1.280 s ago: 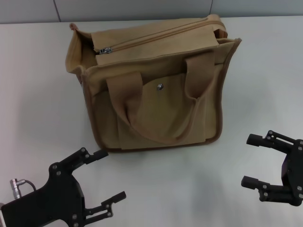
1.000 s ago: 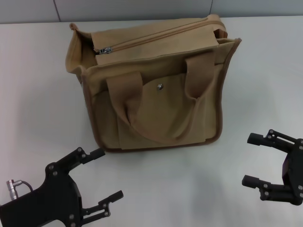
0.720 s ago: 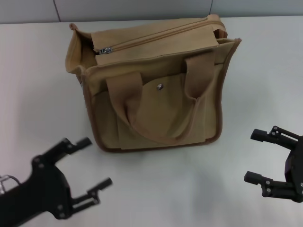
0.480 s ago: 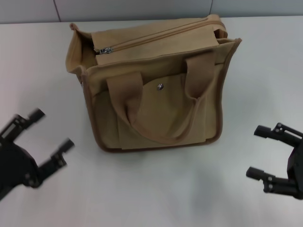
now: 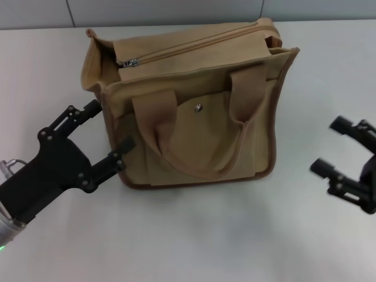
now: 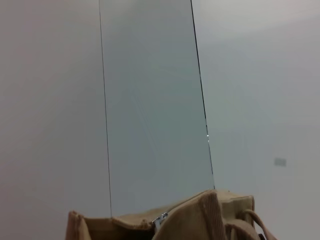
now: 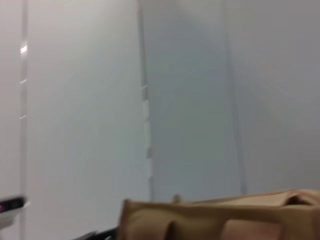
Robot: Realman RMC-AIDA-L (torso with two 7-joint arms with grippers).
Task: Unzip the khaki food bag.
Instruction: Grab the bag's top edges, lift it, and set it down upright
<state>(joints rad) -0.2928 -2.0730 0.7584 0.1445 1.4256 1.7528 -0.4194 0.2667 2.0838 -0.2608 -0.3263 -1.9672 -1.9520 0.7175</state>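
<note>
Two open end effectors flank khaki food bag [image 5: 194, 106]: left end effector [image 5: 108, 132] beside it, right end effector [image 5: 335, 147] apart.

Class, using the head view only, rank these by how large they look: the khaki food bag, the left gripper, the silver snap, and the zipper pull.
1. khaki food bag
2. left gripper, though it sits nearer the camera
3. zipper pull
4. silver snap, about half as long as the pull

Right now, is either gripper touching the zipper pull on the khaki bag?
No. The zipper pull sits untouched at the top of the khaki food bag; the left gripper and right gripper are both away from it.
</note>
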